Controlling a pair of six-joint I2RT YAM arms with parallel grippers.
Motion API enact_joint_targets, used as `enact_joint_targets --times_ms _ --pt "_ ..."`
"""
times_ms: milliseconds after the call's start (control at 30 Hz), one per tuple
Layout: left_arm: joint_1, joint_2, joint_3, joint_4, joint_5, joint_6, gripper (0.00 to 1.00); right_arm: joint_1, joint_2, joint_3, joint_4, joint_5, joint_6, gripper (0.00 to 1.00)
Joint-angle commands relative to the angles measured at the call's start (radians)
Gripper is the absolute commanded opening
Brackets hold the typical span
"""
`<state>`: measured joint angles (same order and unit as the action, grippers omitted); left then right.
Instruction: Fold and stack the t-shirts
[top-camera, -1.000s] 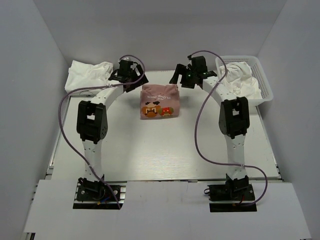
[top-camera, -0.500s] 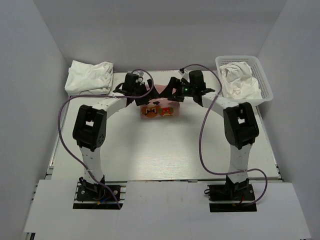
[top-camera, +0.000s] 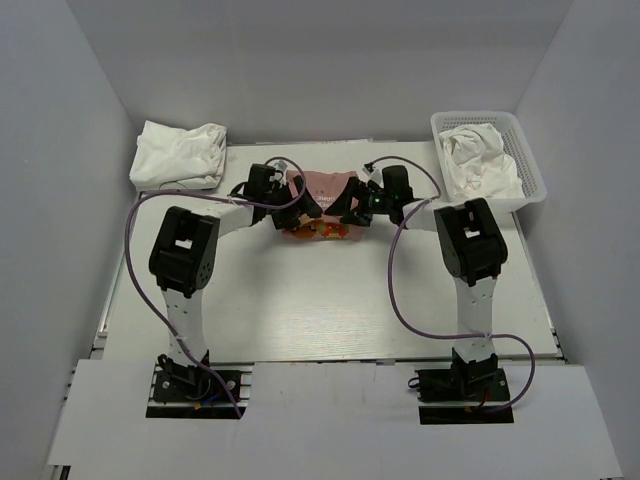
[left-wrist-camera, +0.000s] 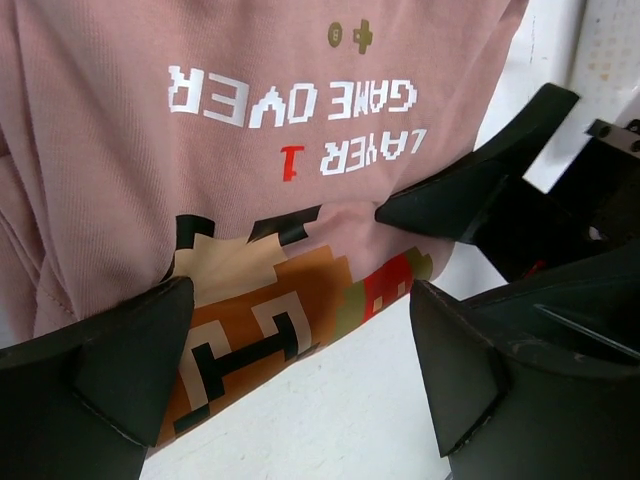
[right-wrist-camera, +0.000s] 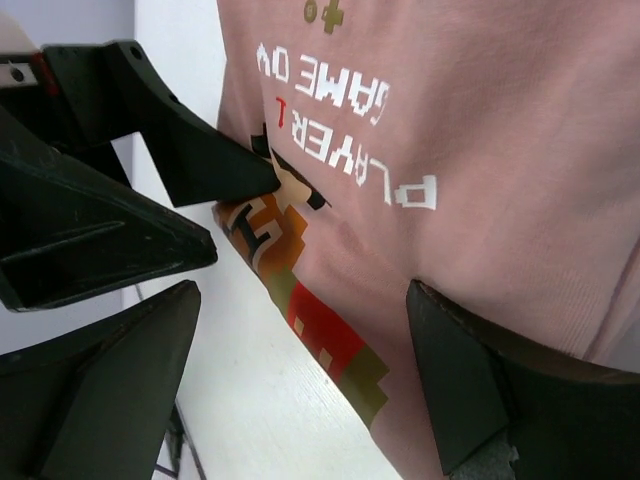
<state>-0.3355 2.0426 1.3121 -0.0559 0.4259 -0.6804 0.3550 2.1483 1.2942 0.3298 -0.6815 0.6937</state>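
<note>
The folded dusty-pink t-shirt (top-camera: 325, 184) lies flat at the middle back of the table, its pixel print (left-wrist-camera: 250, 320) and white lettering (right-wrist-camera: 330, 130) facing up. My left gripper (top-camera: 300, 208) is open and low over the shirt's near edge; in its wrist view the gripper (left-wrist-camera: 300, 300) has one finger on the cloth and the other over bare table. My right gripper (top-camera: 351, 208) stands open the same way beside it, and in its wrist view that gripper (right-wrist-camera: 300, 295) straddles the printed corner. The two grippers nearly touch. Nothing is held.
A rumpled white t-shirt (top-camera: 180, 153) lies at the back left corner. Another white t-shirt (top-camera: 475, 160) fills a white mesh basket (top-camera: 536, 186) at the back right. White walls close in three sides.
Both arms have swung in from the back corners and come down over the pink shirt's near edge. Their jaws stayed open.
</note>
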Motion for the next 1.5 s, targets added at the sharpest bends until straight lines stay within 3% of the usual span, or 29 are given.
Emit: enact_joint_targets --times_ms 0,200,267,400,667,1000,1200,1267,1333,1367,1433,1467 --pt "0.006 -0.047 -0.037 -0.093 -0.056 0.03 1.0 0.002 -0.06 0.02 -0.173 0.082 -0.173 0.9" --pt "-0.005 -0.099 0.133 -0.116 -0.134 0.078 1.0 0.002 -0.157 0.164 -0.301 0.166 -0.295 0.9" --pt "0.006 -0.058 0.214 -0.116 -0.098 0.078 1.0 0.001 -0.153 0.216 -0.305 0.165 -0.29 0.9" --pt "0.015 0.071 0.418 -0.153 -0.085 0.091 1.0 -0.005 -0.078 0.313 -0.285 0.171 -0.238 0.9" --pt "0.043 0.373 0.729 -0.255 -0.131 0.12 1.0 -0.042 0.249 0.556 -0.178 0.105 -0.079 0.9" --pt "0.11 0.455 0.645 -0.15 -0.075 0.099 1.0 -0.09 0.397 0.625 -0.212 0.077 -0.075 0.9" --pt "0.119 0.369 0.665 -0.15 -0.038 0.128 1.0 -0.083 0.262 0.629 -0.32 0.069 -0.204 0.9" --pt "0.119 0.282 0.688 -0.203 -0.099 0.172 1.0 -0.074 0.217 0.607 -0.382 0.077 -0.262 0.9" --pt "0.119 0.21 0.667 -0.235 -0.154 0.221 1.0 -0.056 0.083 0.524 -0.371 0.112 -0.319 0.9" --pt "0.109 0.17 0.645 -0.248 -0.212 0.237 1.0 -0.053 0.0 0.369 -0.358 0.141 -0.324 0.9" --pt "0.108 0.055 0.552 -0.26 -0.274 0.296 1.0 -0.034 -0.169 0.257 -0.233 0.184 -0.329 0.9" --pt "0.099 0.025 0.521 -0.26 -0.285 0.297 1.0 -0.031 -0.206 0.076 -0.206 0.201 -0.333 0.9"
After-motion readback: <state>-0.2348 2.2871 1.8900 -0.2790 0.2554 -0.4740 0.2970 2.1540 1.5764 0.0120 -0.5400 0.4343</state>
